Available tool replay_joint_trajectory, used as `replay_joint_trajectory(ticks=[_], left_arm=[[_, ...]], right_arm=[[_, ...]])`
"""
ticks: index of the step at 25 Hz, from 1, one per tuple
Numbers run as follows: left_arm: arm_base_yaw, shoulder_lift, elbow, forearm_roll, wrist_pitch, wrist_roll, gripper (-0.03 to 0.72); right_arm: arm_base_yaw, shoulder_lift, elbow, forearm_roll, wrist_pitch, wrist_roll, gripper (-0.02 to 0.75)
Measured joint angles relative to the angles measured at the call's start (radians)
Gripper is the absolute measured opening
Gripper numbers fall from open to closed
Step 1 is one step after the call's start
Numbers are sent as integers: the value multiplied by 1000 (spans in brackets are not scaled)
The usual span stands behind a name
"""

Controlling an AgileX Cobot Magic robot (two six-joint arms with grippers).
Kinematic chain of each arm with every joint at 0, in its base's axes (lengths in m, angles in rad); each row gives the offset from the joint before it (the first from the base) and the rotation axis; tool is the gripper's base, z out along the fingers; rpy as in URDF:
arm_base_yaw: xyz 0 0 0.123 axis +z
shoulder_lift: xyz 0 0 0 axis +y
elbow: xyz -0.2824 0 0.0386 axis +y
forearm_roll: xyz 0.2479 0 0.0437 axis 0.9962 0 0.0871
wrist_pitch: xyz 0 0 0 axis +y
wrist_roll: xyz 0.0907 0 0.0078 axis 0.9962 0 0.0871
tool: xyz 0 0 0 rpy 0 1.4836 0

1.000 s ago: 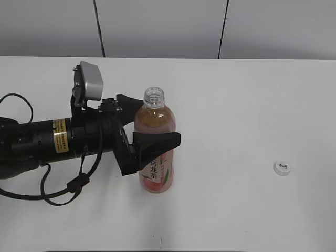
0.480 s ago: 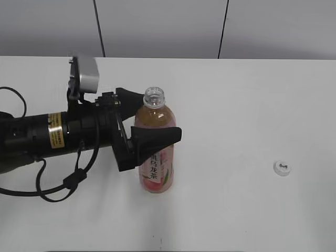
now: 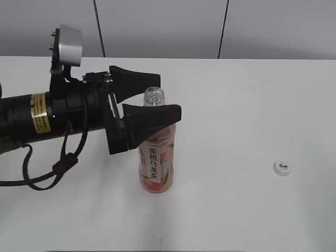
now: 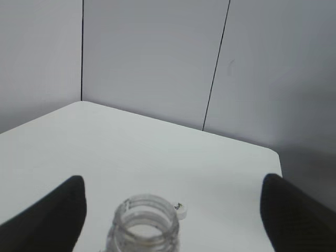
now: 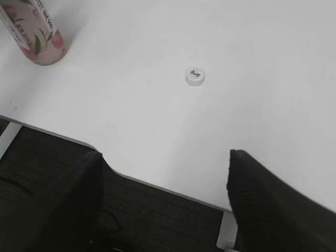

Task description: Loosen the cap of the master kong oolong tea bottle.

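Gaping left hand around bottle neck

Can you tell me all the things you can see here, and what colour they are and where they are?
master kong oolong tea bottle: one, clear with amber tea and a pink label, standing upright left of the middle of the table, neck open with no cap on.
cap: one, white with a small dark mark, lying alone on the right of the table, far from the bottle.
table: one, white, under everything.
wall: grey panels, behind the table.
left gripper: one, black, open, fingers on either side of the bottle's top.
right gripper: one, black, open, holding nothing, near the table's edge.
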State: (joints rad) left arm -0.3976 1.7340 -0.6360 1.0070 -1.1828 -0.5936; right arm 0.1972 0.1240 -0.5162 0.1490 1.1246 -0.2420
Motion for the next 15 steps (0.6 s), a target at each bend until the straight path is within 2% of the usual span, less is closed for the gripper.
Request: replay_joint_trajectory(ticks=[11, 15], left_arm=[[0, -170, 0, 23, 35, -104, 596], [0, -280, 1, 62, 153, -182, 594]], right_arm=[[0, 0, 0, 1, -8, -2, 555], [0, 0, 0, 1, -10, -3, 555]])
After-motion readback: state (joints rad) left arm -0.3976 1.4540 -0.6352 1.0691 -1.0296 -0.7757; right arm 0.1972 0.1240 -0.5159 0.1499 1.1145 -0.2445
